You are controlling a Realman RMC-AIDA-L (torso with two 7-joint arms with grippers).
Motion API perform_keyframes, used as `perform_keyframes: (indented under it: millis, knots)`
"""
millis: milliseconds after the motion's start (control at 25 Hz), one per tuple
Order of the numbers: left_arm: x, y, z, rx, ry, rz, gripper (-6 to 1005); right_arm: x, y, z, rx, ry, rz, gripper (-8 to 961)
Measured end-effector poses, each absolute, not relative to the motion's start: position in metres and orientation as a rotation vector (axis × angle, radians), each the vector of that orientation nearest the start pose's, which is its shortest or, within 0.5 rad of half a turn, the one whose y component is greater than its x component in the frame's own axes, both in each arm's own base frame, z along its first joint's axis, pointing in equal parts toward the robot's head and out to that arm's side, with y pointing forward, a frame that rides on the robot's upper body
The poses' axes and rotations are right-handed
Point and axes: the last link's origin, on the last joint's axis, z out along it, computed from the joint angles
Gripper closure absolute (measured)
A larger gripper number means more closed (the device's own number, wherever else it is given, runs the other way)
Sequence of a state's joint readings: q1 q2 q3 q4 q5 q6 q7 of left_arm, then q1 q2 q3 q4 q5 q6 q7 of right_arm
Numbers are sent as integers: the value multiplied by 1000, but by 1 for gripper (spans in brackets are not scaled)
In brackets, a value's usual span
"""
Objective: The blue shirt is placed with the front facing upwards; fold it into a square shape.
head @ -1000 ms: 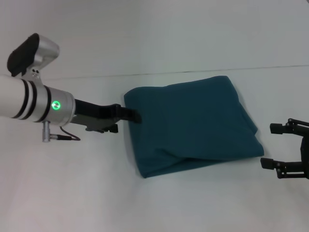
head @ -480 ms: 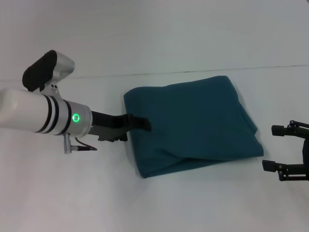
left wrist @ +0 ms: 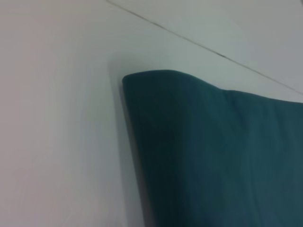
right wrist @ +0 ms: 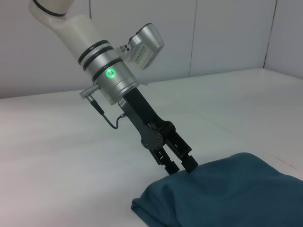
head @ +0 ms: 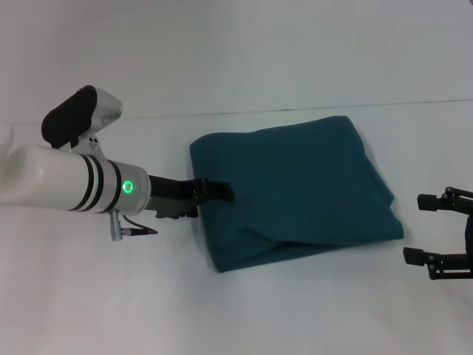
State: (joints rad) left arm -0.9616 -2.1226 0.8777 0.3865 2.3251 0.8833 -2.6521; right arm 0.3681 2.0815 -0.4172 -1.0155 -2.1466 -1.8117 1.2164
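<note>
Pushing further over the blue shirt (head: 295, 192), the left gripper (head: 220, 190) lowered its open fingers to the left edge of the near-square fold; right gripper (head: 436, 229) waited open.

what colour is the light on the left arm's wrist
Green. The light glows on the silver wrist ring, clearest in the head view; the right wrist view shows it too.

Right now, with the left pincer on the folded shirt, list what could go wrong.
1. The left pincer is over the blue shirt near its left edge; dragging sideways could wrinkle or open the fold.
2. The near edge looks uneven, so the square may end up skewed.
3. The right pincer sits open off the shirt, steadying nothing.
</note>
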Motion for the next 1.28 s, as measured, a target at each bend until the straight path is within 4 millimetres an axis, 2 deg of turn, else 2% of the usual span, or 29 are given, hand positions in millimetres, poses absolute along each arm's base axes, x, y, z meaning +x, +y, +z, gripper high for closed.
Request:
perform_keyframes:
  millis: [600,920,1280]
  knots:
    - [-189,421,-97,-2126,-1822,-287,268,303,284,83,-2609,327,500,11]
    - [-191,424,-96,-2112,-1802,-296,281,303,285,83,-2606,328,502,11]
    - [-195,421,-97,-2118,-1794,-278,488,304,284,84,-2599,331,502,11]
